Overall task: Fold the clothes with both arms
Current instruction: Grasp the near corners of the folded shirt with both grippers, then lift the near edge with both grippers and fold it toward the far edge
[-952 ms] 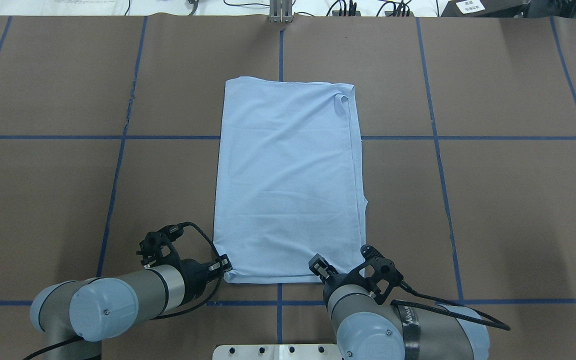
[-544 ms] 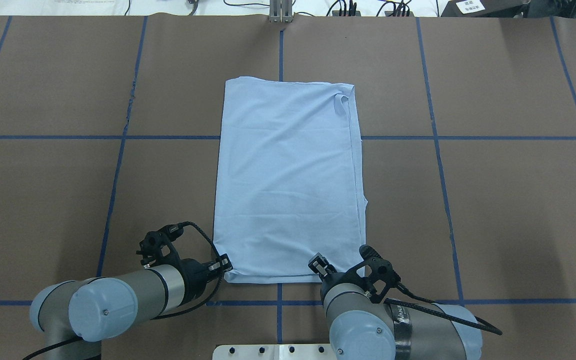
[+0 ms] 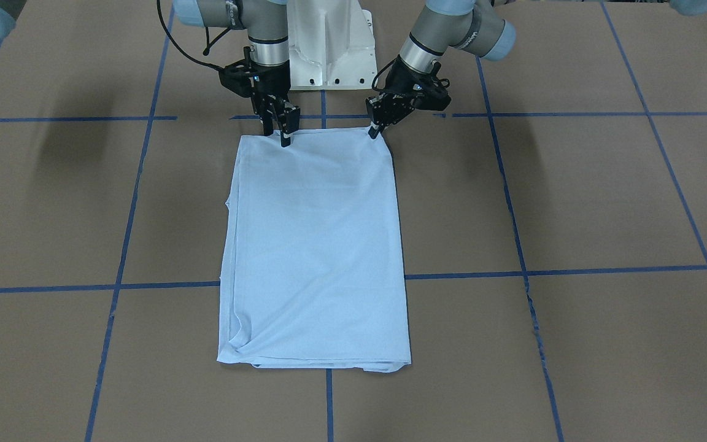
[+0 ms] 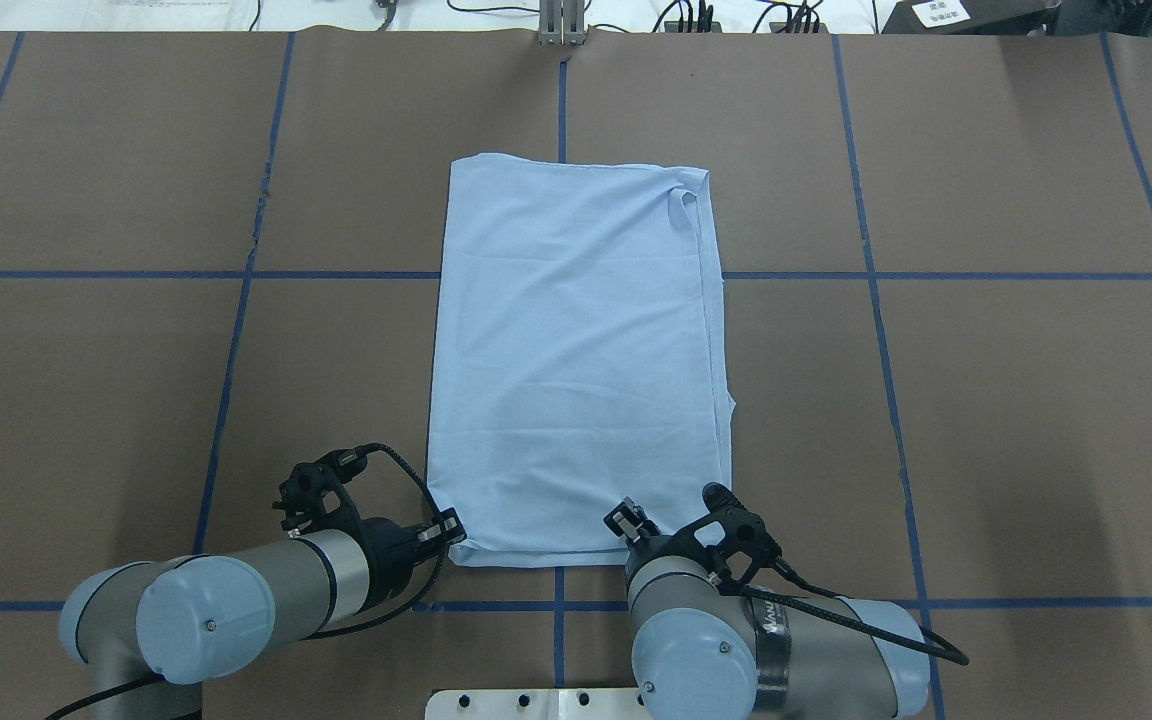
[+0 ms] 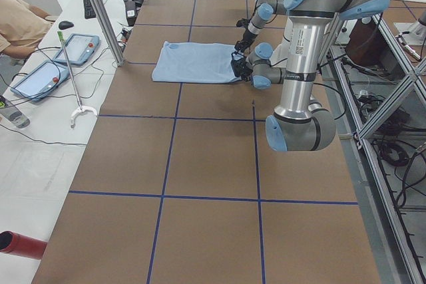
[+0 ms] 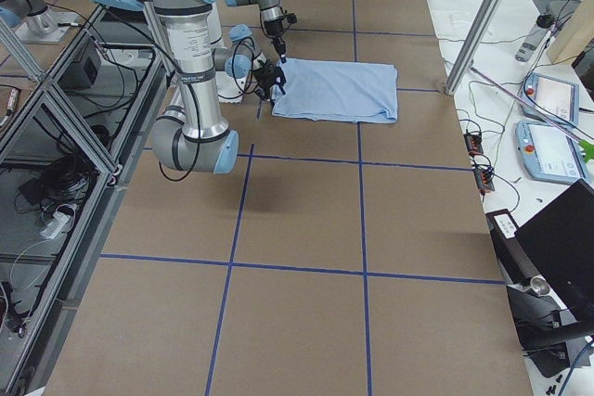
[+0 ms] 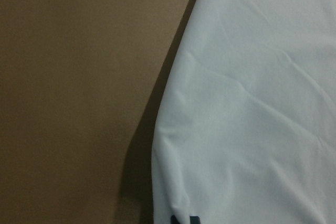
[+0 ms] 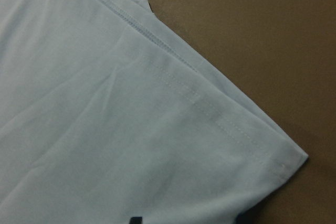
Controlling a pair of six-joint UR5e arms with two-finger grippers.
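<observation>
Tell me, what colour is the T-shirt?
Plain light blue. The T-shirt shows best in the overhead view.

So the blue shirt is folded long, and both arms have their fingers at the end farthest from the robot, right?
No. The front-facing view shows the left arm's fingers and the right arm's fingers at the end of the shirt nearest the robot's base. The shirt is folded long.
</observation>
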